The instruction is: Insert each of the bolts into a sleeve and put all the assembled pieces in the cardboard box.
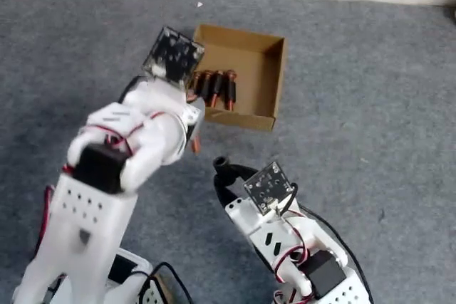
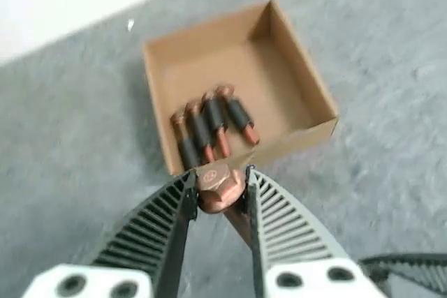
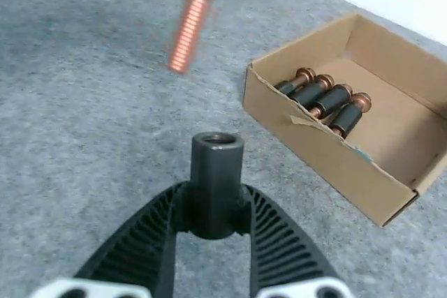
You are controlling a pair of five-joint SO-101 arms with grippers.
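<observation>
My left gripper (image 2: 218,193) is shut on a copper bolt (image 2: 218,186), gripped just under its hex head, and hangs beside the near wall of the cardboard box (image 2: 307,82). The bolt's threaded shank (image 3: 190,29) shows hanging in the air in the right wrist view, and its tip (image 1: 194,145) peeks from under the left arm in the high view. My right gripper (image 3: 213,207) is shut on a black sleeve (image 3: 216,176), held upright with its bore facing up. This sleeve (image 1: 222,164) sits low and to the right of the bolt. Several assembled pieces (image 1: 214,87) lie side by side in the box (image 1: 274,62).
Grey carpet (image 1: 370,90) covers the whole table. The box stands at the back centre with free room in its right half. The left arm's white body (image 1: 121,154) covers the ground left of the box. Black cables (image 1: 335,233) trail by the right arm.
</observation>
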